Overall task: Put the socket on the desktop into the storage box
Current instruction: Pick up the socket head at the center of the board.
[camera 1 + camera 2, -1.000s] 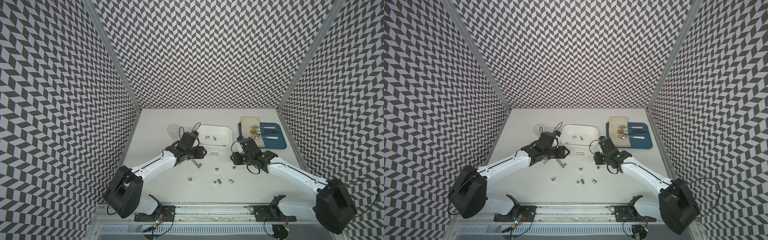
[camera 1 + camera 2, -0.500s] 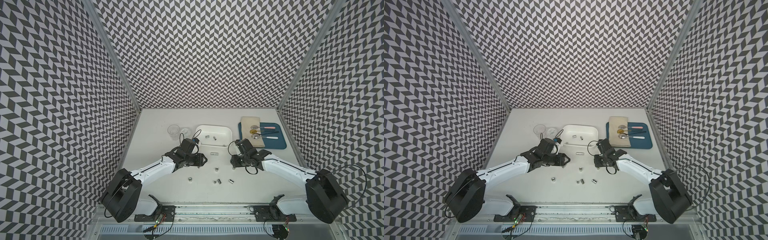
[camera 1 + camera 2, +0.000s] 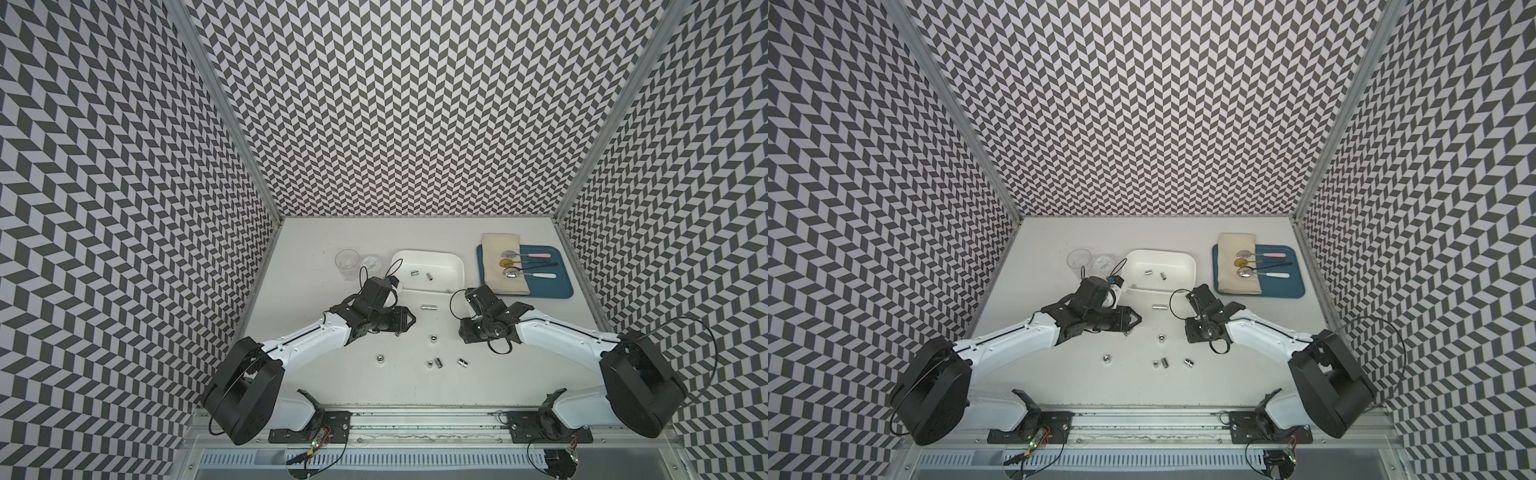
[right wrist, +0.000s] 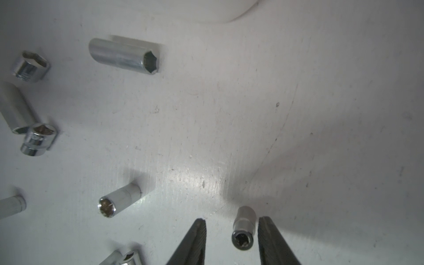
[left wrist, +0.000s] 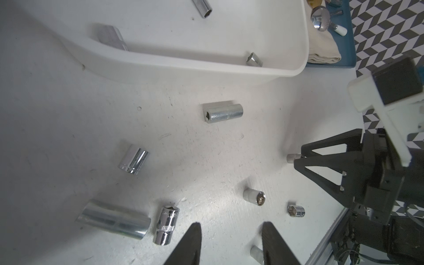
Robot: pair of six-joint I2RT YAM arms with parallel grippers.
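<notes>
The white storage box [image 3: 459, 270] [image 3: 1193, 270] [image 5: 206, 68] stands at the back of the desktop [image 3: 316, 257] with sockets inside it. Several chrome sockets lie loose in front of it, among them a long one [image 3: 430, 308] [image 5: 223, 112] [image 4: 125, 56]. My left gripper [image 3: 410, 321] [image 5: 231, 224] hangs low over them, open, with bare surface between its fingers. My right gripper [image 3: 464, 333] [image 4: 231, 220] [image 5: 298, 158] is open around a small upright socket [image 4: 243, 227], which stands close to one finger and clear of the other.
A clear cup [image 3: 347, 262] and a small clear lid [image 3: 370, 262] stand left of the box. To its right a blue tray [image 3: 559, 289] carries a folded cloth [image 3: 500, 249] and spoons. Chevron walls close in three sides; a metal rail [image 3: 415, 419] runs along the front.
My left gripper has moved from the box's near edge forward over the loose sockets. My right gripper has come down around the small socket. Neither gripper's opening has changed.
</notes>
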